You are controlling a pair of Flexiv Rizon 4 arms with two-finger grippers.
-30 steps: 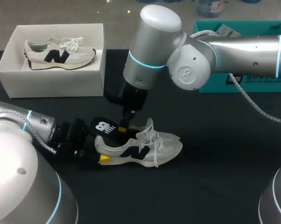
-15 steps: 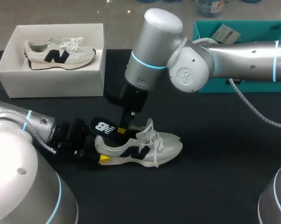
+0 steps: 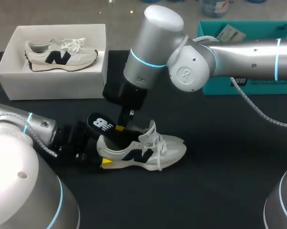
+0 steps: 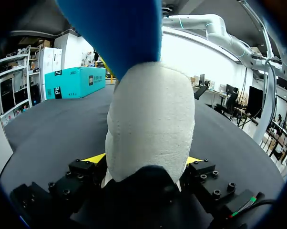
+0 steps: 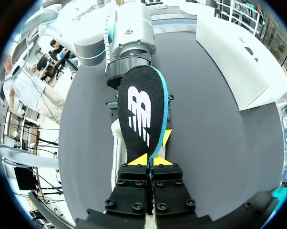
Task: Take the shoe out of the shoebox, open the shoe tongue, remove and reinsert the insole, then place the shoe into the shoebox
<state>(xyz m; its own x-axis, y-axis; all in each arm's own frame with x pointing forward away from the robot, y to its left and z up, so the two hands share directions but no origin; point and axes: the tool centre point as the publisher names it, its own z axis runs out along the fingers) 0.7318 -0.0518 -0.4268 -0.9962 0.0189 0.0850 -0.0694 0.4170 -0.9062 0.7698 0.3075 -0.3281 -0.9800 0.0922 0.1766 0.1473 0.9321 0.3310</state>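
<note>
A white sneaker (image 3: 148, 149) with a dark logo lies on its sole on the black table, toe to the right. My left gripper (image 3: 101, 162) is at its heel. In the left wrist view the heel (image 4: 150, 129) sits between the yellow fingertips (image 4: 93, 159), both pressing on it. My right gripper (image 3: 120, 128) comes down from above and is shut on the black insole (image 3: 101, 125), which slants up out of the shoe's opening. In the right wrist view the insole (image 5: 141, 114) stretches ahead from the closed gripper (image 5: 150, 161). Its blue underside (image 4: 115, 33) shows above the heel.
The white shoebox (image 3: 53, 78) stands at the back left with a second sneaker (image 3: 60, 52) inside. A teal box (image 3: 248, 83) stands at the back right, behind my right arm. Bare black table lies in front of and right of the shoe.
My right gripper has closed tight on the insole. The left gripper and shoe have stayed put.
</note>
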